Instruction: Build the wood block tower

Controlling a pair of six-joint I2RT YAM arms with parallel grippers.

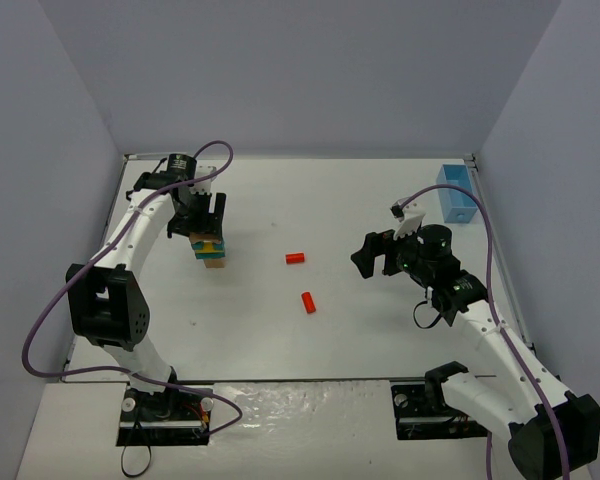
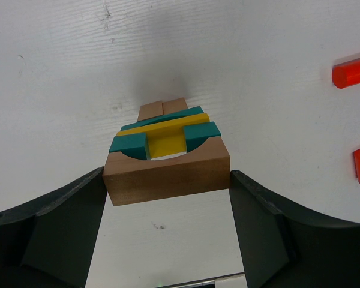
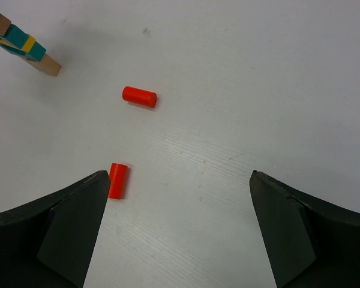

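Note:
The wood block tower [image 1: 210, 250] is at the table's left: a wide tan block [image 2: 167, 173], teal and yellow pieces [image 2: 165, 133], and small tan pieces [image 2: 162, 110] beyond. I cannot tell whether it stands or lies. My left gripper [image 1: 206, 222] is over it, and its fingertips [image 2: 99, 180] press both sides of the wide tan block. Two red cylinders [image 1: 296, 258] [image 1: 308, 302] lie loose mid-table. My right gripper [image 1: 373, 257] hangs open to their right with nothing between its fingers. In the right wrist view the nearer cylinder [image 3: 117, 180] lies beside the left fingertip and the farther cylinder [image 3: 139, 96] lies beyond.
A light-blue bin [image 1: 457, 192] stands at the back right corner. Purple cables loop off both arms. Grey walls close in the table at the left, back and right.

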